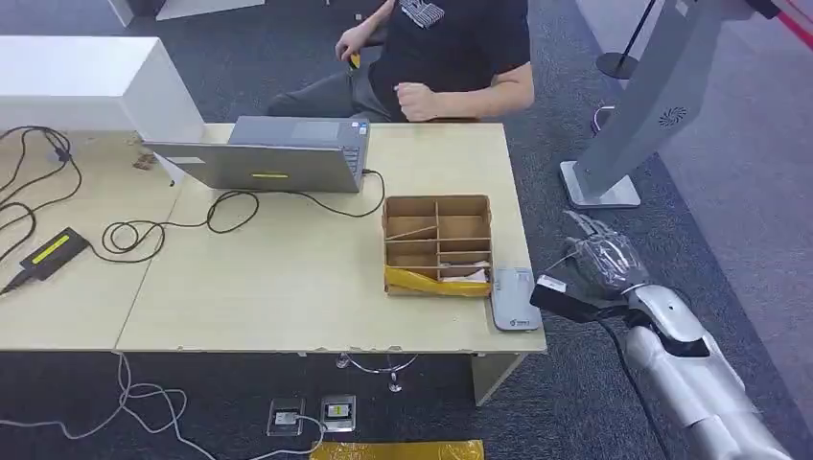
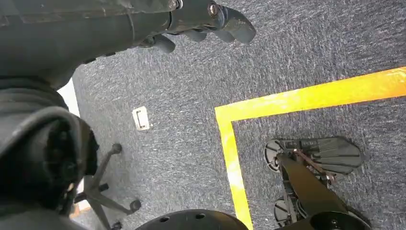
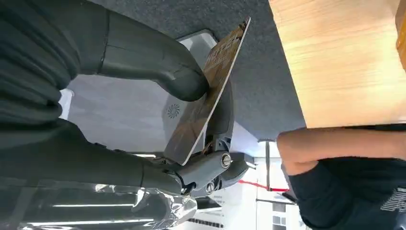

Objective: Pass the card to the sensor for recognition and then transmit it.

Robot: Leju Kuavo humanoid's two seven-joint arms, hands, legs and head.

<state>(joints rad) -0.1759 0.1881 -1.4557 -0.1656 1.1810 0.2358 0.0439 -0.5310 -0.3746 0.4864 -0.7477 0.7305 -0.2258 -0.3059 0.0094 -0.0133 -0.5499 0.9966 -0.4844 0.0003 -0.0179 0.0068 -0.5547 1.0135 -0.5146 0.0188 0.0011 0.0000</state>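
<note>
the right hand [image 3: 191, 143] pinches the card [image 3: 206, 96] between thumb and fingers, off the table's [image 1: 288, 287] right edge near the grey sensor [image 1: 513, 299]. the card looks thin, stiff, light and slick, so a firm flat-face pinch suits it. the left hand [image 2: 201, 19] hangs over the floor, fingers curled on nothing.

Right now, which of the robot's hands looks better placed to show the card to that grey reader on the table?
The right hand: it pinches the card and hovers just off the table's edge beside the grey sensor pad. The left hand hangs over the carpet, holding nothing.

Brown patterned card [image 3: 206, 96], grey sensor [image 1: 513, 299]
</note>
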